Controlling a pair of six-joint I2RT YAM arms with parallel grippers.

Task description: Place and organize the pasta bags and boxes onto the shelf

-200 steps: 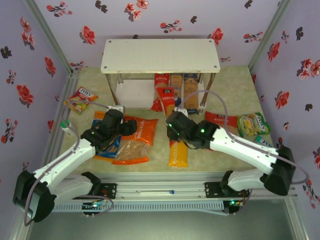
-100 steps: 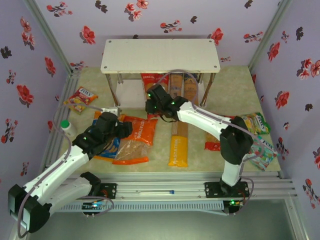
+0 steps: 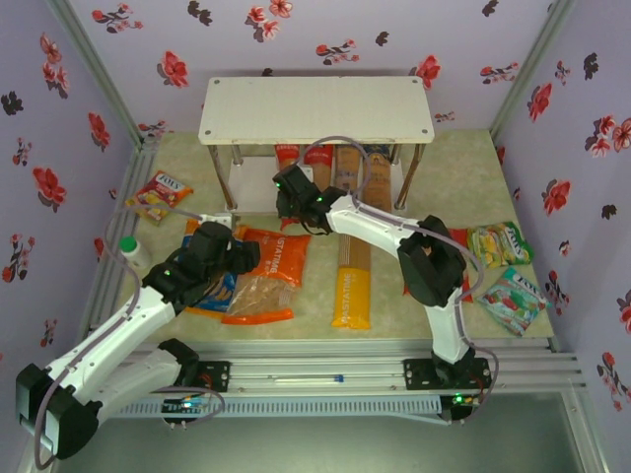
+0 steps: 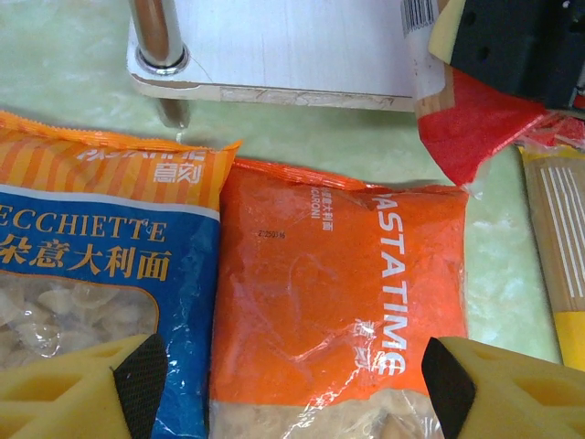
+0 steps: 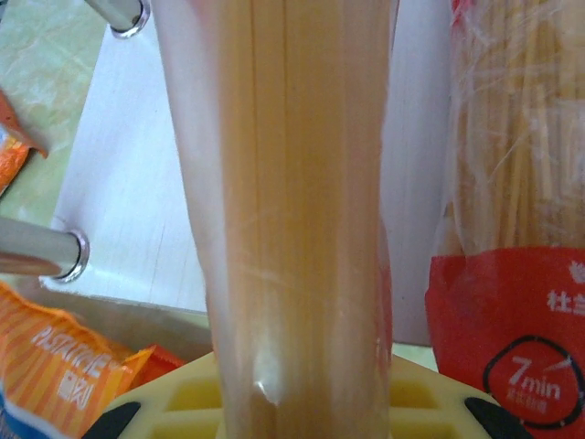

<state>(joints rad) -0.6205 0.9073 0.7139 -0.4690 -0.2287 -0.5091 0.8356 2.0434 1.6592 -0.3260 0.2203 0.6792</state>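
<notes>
Flat crinkly orange pasta bag (image 4: 338, 302) sits right beside a blue-orange orecchiette bag (image 4: 91, 265), white shelf board (image 4: 292, 46) just beyond them.

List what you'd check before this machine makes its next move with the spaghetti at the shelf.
1. Right tool gripping the spaghetti pack: ok, the pack runs out from between its yellow fingers.
2. Pack inside the shelf: ok, the white lower board shows beneath it.
3. Clearance from the red pack on its right: ok, a strip of board shows between them.
4. Pack's far end resting on the board: cannot tell, the shelf top hides it.
5. Left tool out of the way: ok, open above the orange bag, in front of the shelf.
</notes>
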